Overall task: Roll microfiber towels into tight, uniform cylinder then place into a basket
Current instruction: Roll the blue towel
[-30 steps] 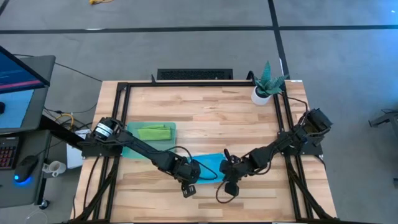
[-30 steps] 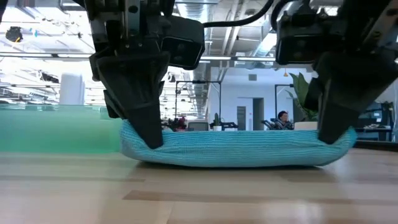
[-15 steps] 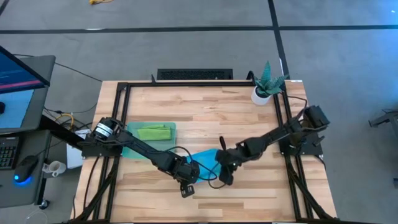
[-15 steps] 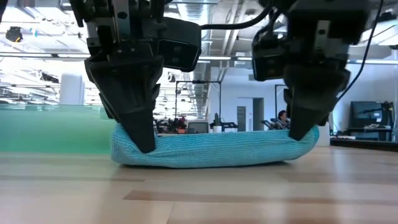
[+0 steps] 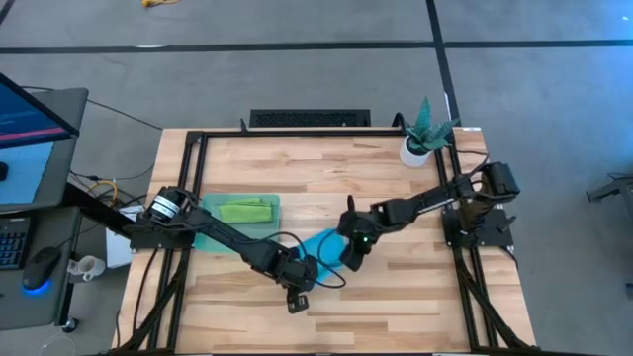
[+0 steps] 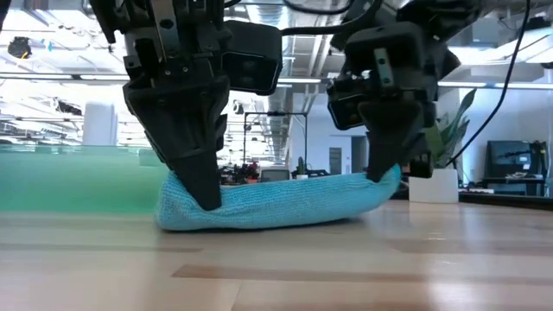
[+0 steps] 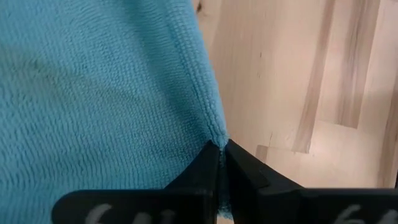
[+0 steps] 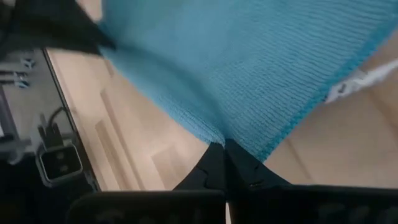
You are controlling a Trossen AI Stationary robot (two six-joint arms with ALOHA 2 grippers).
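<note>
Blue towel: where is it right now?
In the high view the blue towel lies at the table's front centre, pinched between the left gripper and right gripper, right of the basket.

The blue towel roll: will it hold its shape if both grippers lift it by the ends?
Probably not: the blue towel already bends between the left gripper and right gripper, so it looks floppy. Its fuzzy weave likely resists slipping. It seems light.
</note>
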